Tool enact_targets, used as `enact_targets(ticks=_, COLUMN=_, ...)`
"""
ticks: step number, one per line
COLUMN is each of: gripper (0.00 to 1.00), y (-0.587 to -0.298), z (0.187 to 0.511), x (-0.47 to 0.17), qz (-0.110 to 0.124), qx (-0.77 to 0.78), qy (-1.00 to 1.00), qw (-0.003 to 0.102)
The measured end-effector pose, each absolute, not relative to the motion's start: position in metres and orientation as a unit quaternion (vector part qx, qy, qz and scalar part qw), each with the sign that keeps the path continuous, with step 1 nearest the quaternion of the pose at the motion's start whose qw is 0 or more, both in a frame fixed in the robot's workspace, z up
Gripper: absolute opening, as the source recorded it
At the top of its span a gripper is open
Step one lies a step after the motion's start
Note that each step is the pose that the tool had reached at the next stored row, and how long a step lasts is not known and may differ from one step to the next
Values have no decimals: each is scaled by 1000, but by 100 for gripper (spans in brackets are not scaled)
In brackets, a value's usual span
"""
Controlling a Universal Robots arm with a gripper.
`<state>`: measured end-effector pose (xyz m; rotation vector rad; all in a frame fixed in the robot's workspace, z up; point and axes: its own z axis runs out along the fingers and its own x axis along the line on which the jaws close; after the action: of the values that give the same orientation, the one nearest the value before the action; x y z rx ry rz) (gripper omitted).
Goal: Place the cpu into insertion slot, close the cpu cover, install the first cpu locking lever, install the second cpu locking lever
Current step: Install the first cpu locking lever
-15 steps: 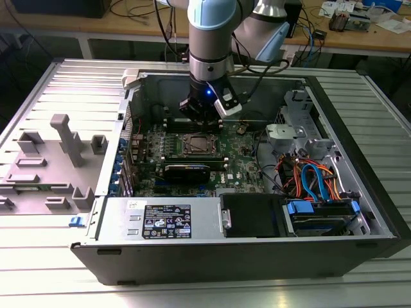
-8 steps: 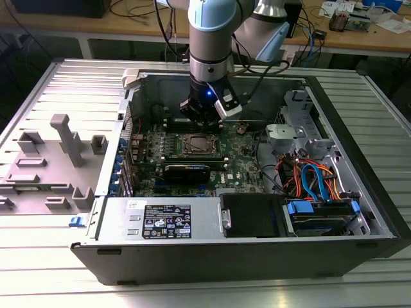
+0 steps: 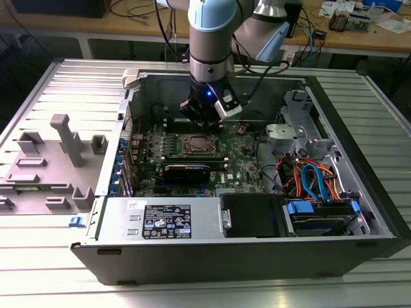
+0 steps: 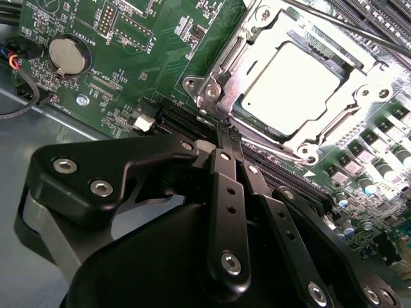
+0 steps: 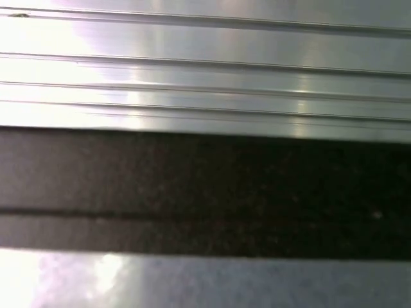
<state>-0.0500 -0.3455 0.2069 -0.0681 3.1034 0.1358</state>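
The hand (image 4: 226, 131) has its two black fingers (image 4: 232, 192) pressed together, holding nothing, with the tips down at the edge of the socket. Just beyond the tips lies the cpu (image 4: 292, 80), its dull silver top seated flat in the socket. The cpu cover (image 4: 334, 125) is down around it as a bright metal frame, so the chip shows through the cut-out centre. A thin locking lever (image 4: 350, 29) runs along the socket's far side from the hand. In the exterior view the hand (image 3: 204, 120) hangs under the arm just behind the socket, and the cpu (image 3: 194, 145) sits just in front of it on the motherboard (image 3: 241, 160).

Writing is sparse. Off to one side of the fingers, a round coin battery (image 4: 67, 56) sits on the green board among small white lettering too fine to make out. On the near side of the hand, the power supply (image 3: 160, 219) carries a dark label (image 3: 166, 222) with white print that cannot be made out.

The open computer case (image 3: 340, 138) lies on its side on a ribbed metal desk (image 3: 38, 276). Grey plastic fixtures (image 3: 64, 138) stand on the desk beside it. Behind the arm, wooden benches (image 3: 379, 38) hold cables and small parts.
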Motion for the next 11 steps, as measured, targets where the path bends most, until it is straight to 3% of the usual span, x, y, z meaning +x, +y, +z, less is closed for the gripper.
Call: enact_targets(ticks=11, gripper=11, y=-345, z=206, x=-48, qz=31, qx=-22, qy=999, qw=17)
